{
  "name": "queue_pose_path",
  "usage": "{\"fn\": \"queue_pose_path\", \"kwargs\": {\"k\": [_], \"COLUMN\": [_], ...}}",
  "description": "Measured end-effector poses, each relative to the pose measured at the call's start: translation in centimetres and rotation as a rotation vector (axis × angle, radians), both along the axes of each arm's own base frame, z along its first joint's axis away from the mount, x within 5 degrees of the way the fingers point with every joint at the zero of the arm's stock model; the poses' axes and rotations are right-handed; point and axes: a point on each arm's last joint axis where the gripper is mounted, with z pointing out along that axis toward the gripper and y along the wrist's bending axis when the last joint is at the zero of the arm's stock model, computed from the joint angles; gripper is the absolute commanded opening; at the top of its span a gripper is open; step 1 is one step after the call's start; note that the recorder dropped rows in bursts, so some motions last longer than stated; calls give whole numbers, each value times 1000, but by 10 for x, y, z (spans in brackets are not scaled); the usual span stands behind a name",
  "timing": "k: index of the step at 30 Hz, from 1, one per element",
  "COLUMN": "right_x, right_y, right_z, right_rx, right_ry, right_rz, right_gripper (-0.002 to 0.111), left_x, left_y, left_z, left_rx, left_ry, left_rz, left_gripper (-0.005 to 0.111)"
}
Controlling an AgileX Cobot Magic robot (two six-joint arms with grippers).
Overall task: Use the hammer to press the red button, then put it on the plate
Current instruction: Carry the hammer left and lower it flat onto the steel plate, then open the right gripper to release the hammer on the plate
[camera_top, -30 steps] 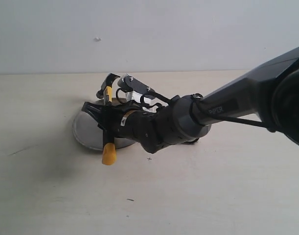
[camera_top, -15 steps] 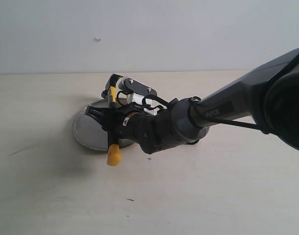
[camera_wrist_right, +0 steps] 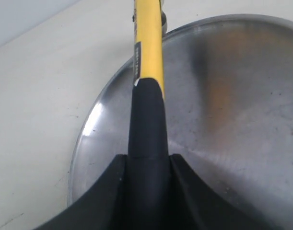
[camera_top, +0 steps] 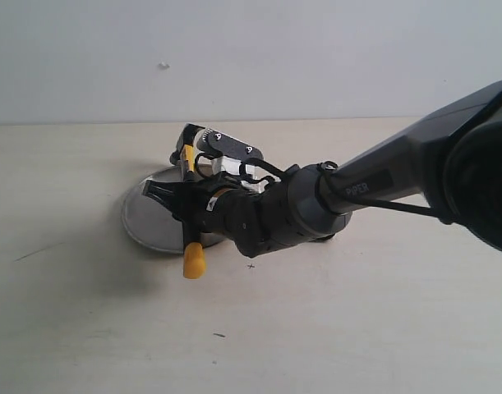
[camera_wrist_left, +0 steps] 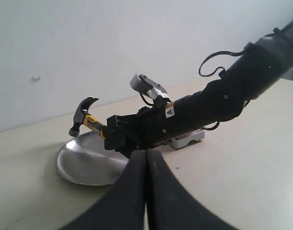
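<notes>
R end effector (camera_top: 181, 203) clamped on hammer (camera_wrist_left: 87, 120) handle, over plate (camera_wrist_left: 81, 167); L end effector (camera_wrist_left: 146, 160) fully clenched.

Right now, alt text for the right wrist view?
The right hand grips the hammer by its black handle, with the yellow neck extending away above the shiny silver plate. The plate rests on a pale table.

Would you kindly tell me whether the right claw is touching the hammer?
Touching. In the right wrist view the right claw clamps the hammer: its fingers press against both sides of the black handle, with no gap.
</notes>
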Motion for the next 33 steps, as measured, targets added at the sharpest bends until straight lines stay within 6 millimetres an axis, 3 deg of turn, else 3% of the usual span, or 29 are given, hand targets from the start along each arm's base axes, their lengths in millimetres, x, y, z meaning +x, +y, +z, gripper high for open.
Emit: {"fn": "queue_pose_path", "kwargs": {"k": [4,23,30,33], "right_x": [0,0,0,1], "right_y": [0,-1,-2,-1], "right_z": [0,-1,-1,-1], "right_rx": [0,-26,-69,-74], "right_ry": [0,3,-11,-18], "right_rz": [0,6,33,38], "right_gripper": [29,29,52,57], "left_x": [0,0,0,0], "left_y": [0,0,0,0], "left_z": [0,0,0,0], "left_rx": [0,0,0,0], "left_ry": [0,0,0,0], "left_rz": [0,0,0,0], "left_gripper": [0,0,0,0]}}
